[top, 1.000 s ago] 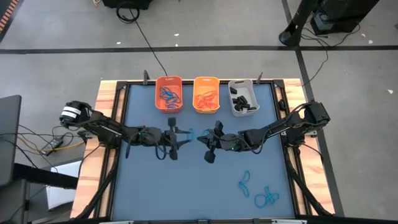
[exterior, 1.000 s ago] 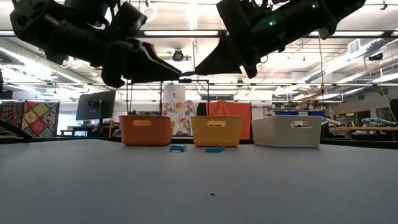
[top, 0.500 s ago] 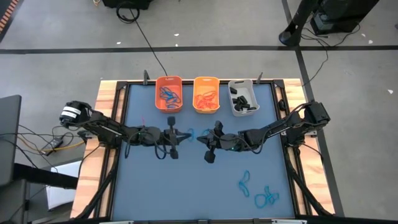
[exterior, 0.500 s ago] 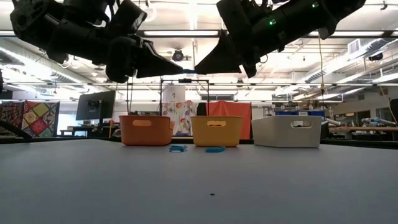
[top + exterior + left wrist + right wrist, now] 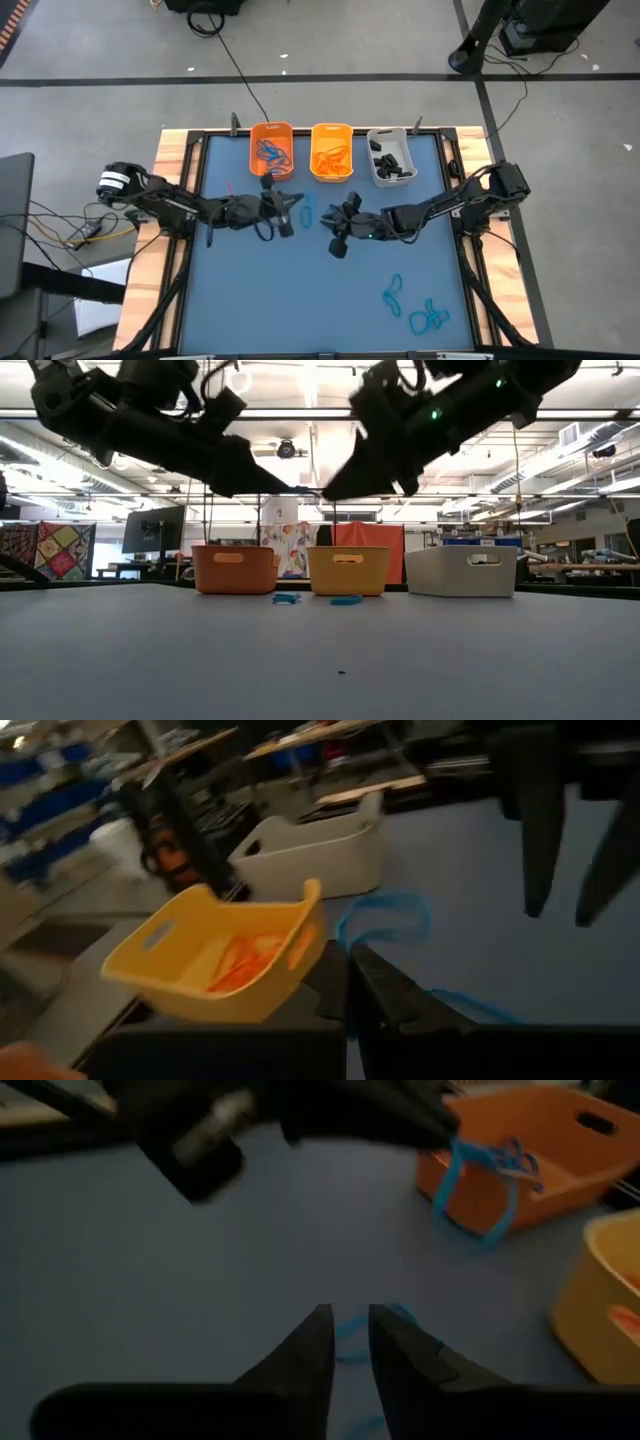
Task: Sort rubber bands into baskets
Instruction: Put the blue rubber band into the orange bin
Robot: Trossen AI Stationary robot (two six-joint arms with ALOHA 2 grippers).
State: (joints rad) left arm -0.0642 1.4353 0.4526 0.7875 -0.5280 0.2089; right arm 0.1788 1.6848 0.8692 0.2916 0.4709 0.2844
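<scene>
Three baskets stand in a row at the table's far edge: orange (image 5: 271,150), yellow-orange (image 5: 332,152) and grey-white (image 5: 392,157), the first two with rubber bands inside, the last with black pieces. Above mid-table, my left gripper (image 5: 292,207) is shut on a blue rubber band (image 5: 480,1190) that shows in front of the orange basket in the right wrist view. Just to its right, my right gripper (image 5: 345,1318) hovers with a narrow gap between its fingers and nothing in it. Blue bands (image 5: 286,598) lie on the table below both grippers. My left gripper pinches the blue rubber band at one spot on its loop (image 5: 455,1148), right at the fingertips (image 5: 350,952). The band is lifted clear of the table. It dangles slack below the fingertips as an open loop (image 5: 385,915).
More blue bands lie near the table's near right corner (image 5: 392,292) (image 5: 428,318). A second blue band (image 5: 346,600) lies on the table in front of the yellow-orange basket. The near left part of the blue table top (image 5: 250,300) is bare.
My left gripper has shut on the blue band between the two grippers. It has then tipped and gone a little toward the far edge and the orange basket, carrying the band with it.
</scene>
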